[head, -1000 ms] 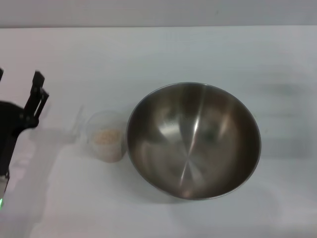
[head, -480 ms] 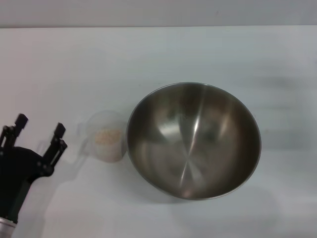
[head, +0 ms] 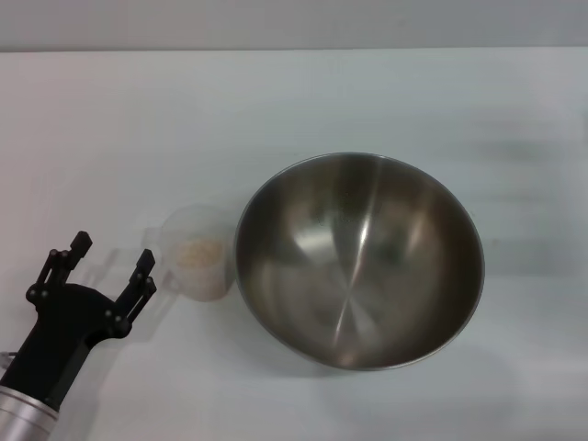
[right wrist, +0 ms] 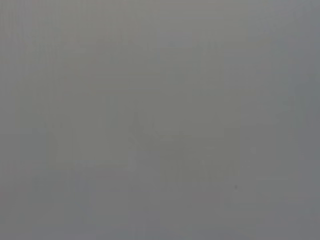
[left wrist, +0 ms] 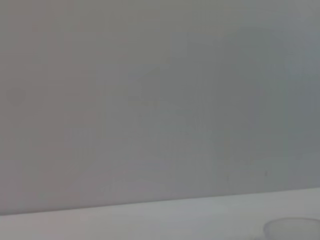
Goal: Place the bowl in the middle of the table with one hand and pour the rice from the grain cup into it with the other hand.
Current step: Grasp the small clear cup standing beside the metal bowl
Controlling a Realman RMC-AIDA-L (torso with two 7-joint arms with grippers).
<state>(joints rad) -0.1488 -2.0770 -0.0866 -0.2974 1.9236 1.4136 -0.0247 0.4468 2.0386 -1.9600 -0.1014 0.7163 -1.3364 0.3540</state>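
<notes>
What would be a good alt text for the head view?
An open left end effector sits beside a grain cup holding rice, which stands by a large empty steel bowl on a white table.

Looks like a lab or robot test bench, not a real kitchen. The table (head: 386,92) is a plain white top w/o any markings, and behind its far edge there is only a flat grey wall (head: 294,23). Kitchen items are few: a steel bowl (head: 358,260) and a small plastic grain cup (head: 196,253) w/ rice (head: 200,251), set out like test props. A black robot gripper (head: 112,260) on a silver arm reaches over the top. Both wrist views show mostly bare grey wall.
</notes>
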